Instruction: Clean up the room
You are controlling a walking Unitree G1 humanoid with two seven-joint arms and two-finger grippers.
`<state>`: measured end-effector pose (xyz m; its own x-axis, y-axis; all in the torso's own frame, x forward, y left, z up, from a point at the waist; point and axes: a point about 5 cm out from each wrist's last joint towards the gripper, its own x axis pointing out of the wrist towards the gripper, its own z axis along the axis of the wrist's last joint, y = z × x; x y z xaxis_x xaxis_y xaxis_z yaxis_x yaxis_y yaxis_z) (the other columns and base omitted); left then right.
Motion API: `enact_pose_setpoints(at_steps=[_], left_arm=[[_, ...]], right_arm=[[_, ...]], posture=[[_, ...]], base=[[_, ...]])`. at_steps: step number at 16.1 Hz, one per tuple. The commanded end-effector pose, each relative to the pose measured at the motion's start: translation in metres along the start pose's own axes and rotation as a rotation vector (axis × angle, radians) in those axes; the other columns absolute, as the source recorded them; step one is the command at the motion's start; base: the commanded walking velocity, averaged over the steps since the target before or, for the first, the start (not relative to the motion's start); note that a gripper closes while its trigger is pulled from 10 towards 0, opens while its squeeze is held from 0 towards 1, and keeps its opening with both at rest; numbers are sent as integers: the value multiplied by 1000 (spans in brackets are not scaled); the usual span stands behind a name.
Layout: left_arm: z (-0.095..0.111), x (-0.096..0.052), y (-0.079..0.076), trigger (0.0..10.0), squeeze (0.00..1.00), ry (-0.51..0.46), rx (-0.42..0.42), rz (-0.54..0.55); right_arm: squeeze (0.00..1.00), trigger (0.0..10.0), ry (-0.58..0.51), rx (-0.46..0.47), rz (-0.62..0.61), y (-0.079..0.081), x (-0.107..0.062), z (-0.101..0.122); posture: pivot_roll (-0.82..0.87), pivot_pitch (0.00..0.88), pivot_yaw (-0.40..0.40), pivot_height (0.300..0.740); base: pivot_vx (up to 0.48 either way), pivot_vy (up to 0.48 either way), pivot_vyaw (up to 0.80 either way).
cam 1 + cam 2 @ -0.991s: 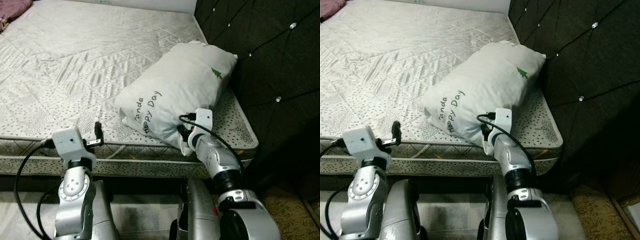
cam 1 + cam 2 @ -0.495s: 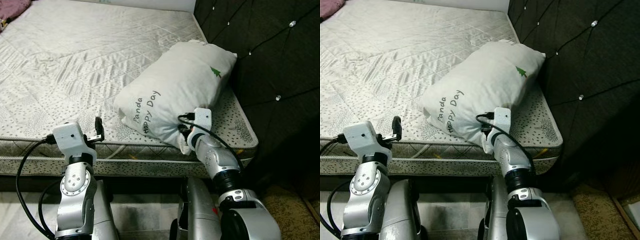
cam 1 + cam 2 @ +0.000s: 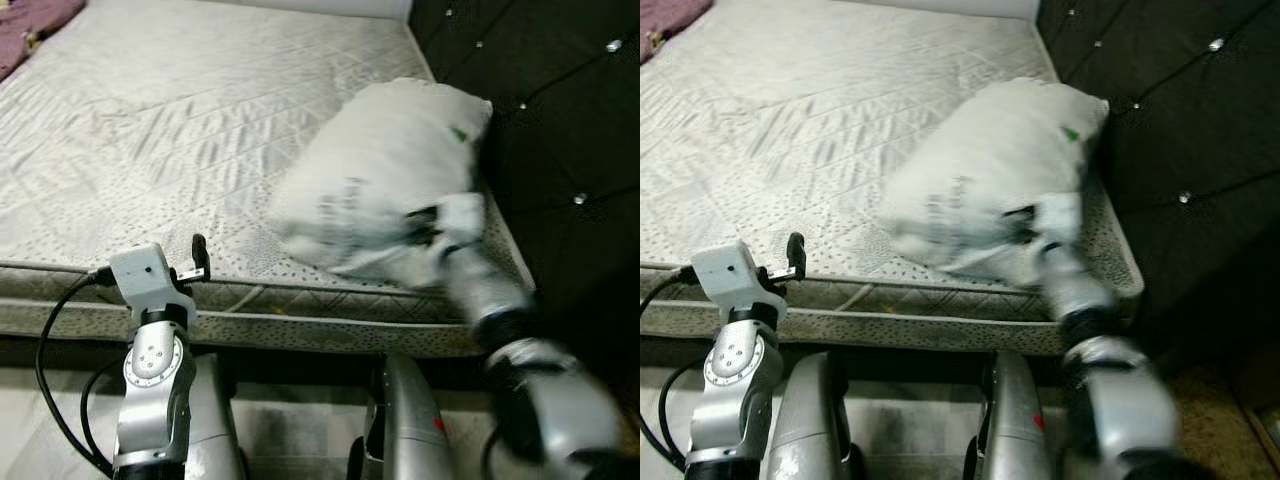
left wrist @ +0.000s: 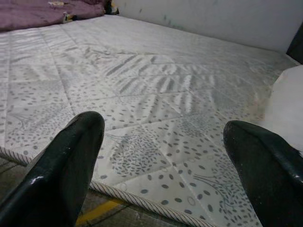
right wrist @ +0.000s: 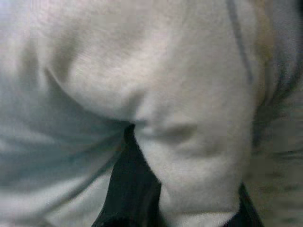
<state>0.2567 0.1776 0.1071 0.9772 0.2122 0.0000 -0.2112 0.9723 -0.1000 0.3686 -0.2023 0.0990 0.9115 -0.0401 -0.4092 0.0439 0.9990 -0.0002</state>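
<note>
Right gripper [image 5: 189, 208] clamped on fold of white pillow [image 3: 385, 170], fabric bunched between fingers; pillow ahead on mattress [image 3: 150, 120], against dark headboard [image 3: 560, 100]. Left gripper [image 4: 165, 165] fingers apart, over mattress edge, holding nothing.

From my screen the head views were evenly lit, but the pillow [image 3: 385, 190] and right arm [image 3: 500, 320] were smeared by motion blur. The left wrist view was sharp; the right wrist view was soft and out of focus.
</note>
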Motion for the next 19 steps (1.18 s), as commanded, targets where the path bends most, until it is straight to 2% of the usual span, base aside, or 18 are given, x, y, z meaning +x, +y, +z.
enact_pose_setpoints(at_steps=[1, 3, 5, 8, 9, 12, 14, 17, 19], left_arm=[[1, 3, -5, 10000, 0, -8, 0, -14], [1, 5, -7, 10000, 0, -10, 0, -20], [3, 7, -6, 10000, 0, -17, 3, -21], [2, 8, -5, 10000, 0, -20, 5, -18], [2, 8, -5, 10000, 0, -20, 7, -18], [1, 6, -4, 10000, 0, -19, 12, -17], [1, 5, -2, 10000, 0, -18, 19, -18], [0, 5, -2, 10000, 0, -13, 26, -27], [1, 7, -4, 10000, 0, -15, 28, -35]], right_arm=[[0, 0, -182, -2, -84, -27, -3, 52], [0, 0, -220, -6, -115, -38, -5, 67], [0, 0, -291, -16, -207, -66, -14, 94], [0, 0, -310, -4, -244, -80, -18, 100], [0, 0, -305, -11, -239, -80, -17, 96], [0, 0, -242, -49, -177, -64, -10, 58], [0, 0, -160, -59, -83, -38, -5, 10], [0, 0, -101, -66, 59, 5, -10, -38], [0, 0, -109, -67, 82, 14, -8, -34]], posture=[[43, 0, -50, 522], [43, 0, -47, 522], [48, 0, -47, 522], [53, 0, -50, 522], [54, 0, -51, 522], [57, 0, -53, 522], [56, 0, -50, 522], [51, 0, -39, 522], [52, 0, -36, 522]], base=[[0, 0, 0], [0, 0, 0], [0, 0, 0], [0, 0, 0], [0, 0, 0], [0, 0, 0], [0, 0, 0], [0, 0, 0], [0, 0, 0]])
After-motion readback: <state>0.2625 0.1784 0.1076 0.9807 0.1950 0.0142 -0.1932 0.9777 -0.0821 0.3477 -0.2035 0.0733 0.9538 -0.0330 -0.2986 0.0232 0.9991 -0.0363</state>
